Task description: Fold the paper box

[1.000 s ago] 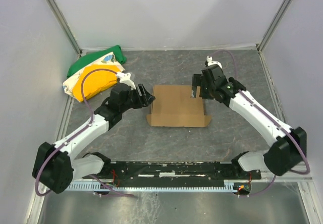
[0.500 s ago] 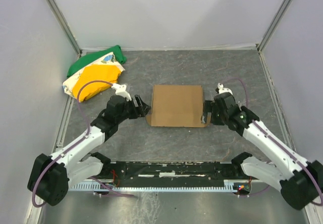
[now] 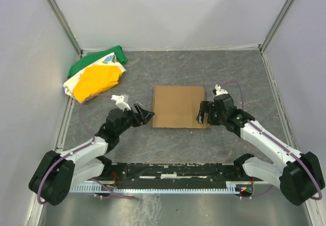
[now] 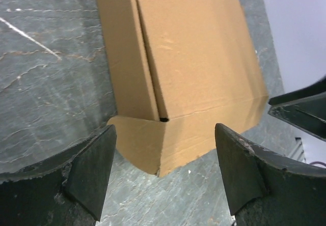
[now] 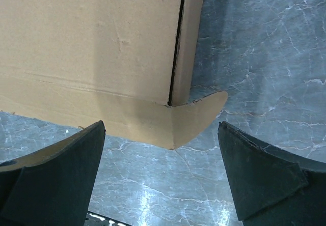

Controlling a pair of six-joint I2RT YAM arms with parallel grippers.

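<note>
The paper box [image 3: 179,106] is a brown cardboard mailer lying flat and closed in the middle of the table. My left gripper [image 3: 145,115] is open at its near left corner, just short of it. In the left wrist view the box [image 4: 193,58] shows that corner with a rounded flap [image 4: 133,139] sticking out, and nothing is between the left gripper [image 4: 165,129] fingers. My right gripper [image 3: 202,113] is open at the near right corner. In the right wrist view the box [image 5: 91,43] has a rounded tab [image 5: 204,111] protruding sideways ahead of the empty right gripper [image 5: 162,125].
A green, yellow and white cloth bundle [image 3: 97,76] lies at the back left by the wall. White walls enclose the grey table on three sides. A black rail [image 3: 168,172] with the arm bases runs along the near edge.
Both arms have drawn back toward the near edge. The right gripper went from the box's far right corner to its near right corner. The left gripper slid nearer and opened wider.
</note>
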